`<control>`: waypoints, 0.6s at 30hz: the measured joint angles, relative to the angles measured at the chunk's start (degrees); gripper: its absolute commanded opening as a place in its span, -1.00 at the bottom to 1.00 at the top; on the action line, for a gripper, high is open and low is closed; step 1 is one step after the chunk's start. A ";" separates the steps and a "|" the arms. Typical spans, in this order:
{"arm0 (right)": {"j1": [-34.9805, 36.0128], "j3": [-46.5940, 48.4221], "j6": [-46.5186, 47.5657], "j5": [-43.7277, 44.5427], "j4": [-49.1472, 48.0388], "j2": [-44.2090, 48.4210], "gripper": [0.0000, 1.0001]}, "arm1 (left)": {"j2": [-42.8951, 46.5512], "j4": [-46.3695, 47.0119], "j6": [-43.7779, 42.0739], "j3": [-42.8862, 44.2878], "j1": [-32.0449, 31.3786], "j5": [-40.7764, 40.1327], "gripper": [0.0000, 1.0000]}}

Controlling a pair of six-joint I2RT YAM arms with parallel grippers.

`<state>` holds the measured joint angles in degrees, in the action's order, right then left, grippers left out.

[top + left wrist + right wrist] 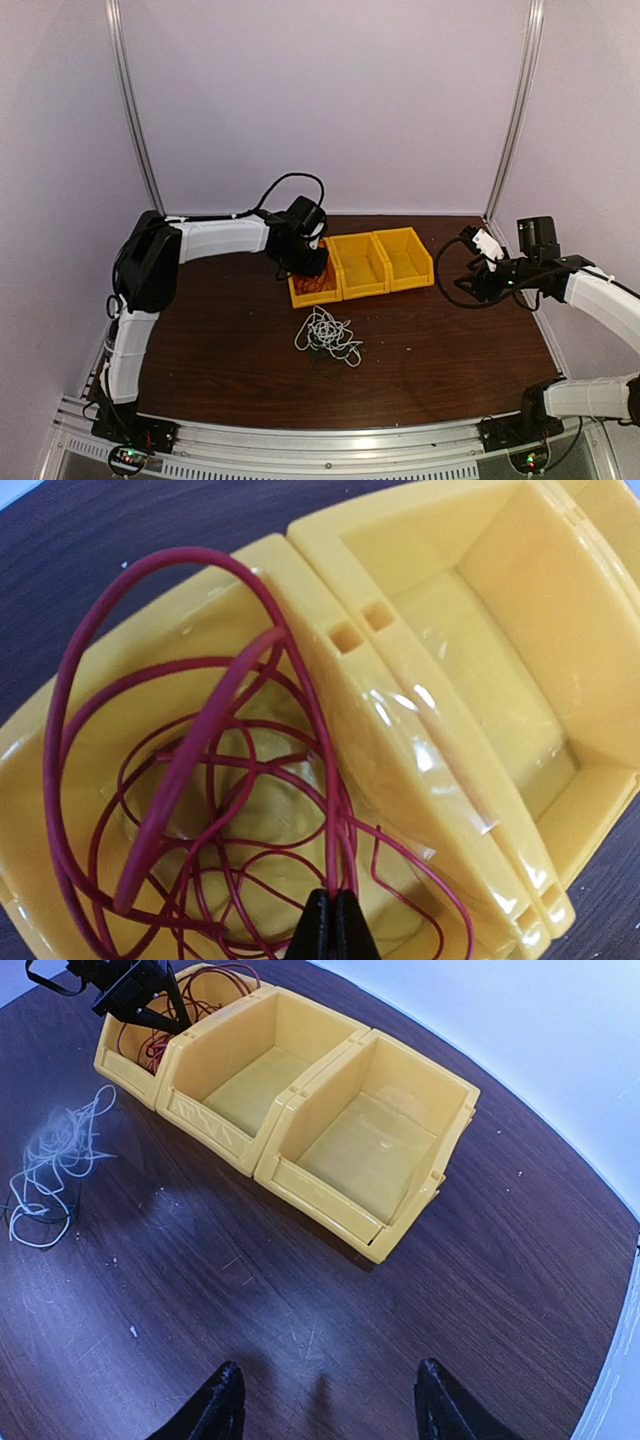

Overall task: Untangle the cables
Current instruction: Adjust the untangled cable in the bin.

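The red cable [200, 730] lies in loose loops inside the left yellow bin [30, 810]. My left gripper [335, 898] hangs over that bin, shut on a strand of the red cable that runs up from its tips. In the top view the left gripper [305, 255] sits right above the left yellow bin [300, 297]. A clump of thin white and black cables [328, 337] lies on the table in front of the bins, also seen in the right wrist view as the white clump [55, 1160]. My right gripper [330, 1370] is open over bare table at the right, holding nothing.
Two more yellow bins stand in a row to the right of the first, the middle bin [358, 265] and the right bin [405, 258], both with nothing in them. The dark wooden table [450, 350] ends at pale walls behind and at the sides.
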<state>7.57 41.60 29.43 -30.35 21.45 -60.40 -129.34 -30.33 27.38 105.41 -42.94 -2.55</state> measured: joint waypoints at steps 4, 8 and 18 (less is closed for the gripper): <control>0.00 0.00 0.22 0.00 0.02 0.00 0.16 | -0.66 -0.83 0.00 -0.44 0.00 0.50 -1.00; -0.02 0.00 0.39 0.00 0.09 -0.09 0.16 | -0.61 -0.52 -0.37 -1.68 0.00 2.19 -0.99; 0.00 0.00 0.63 0.00 0.37 -0.72 0.16 | 4.00 -1.44 -2.49 -3.37 -0.68 3.93 -0.12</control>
<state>7.57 41.60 30.06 -30.35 21.82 -61.12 -125.34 -31.77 24.88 102.04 -43.62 1.39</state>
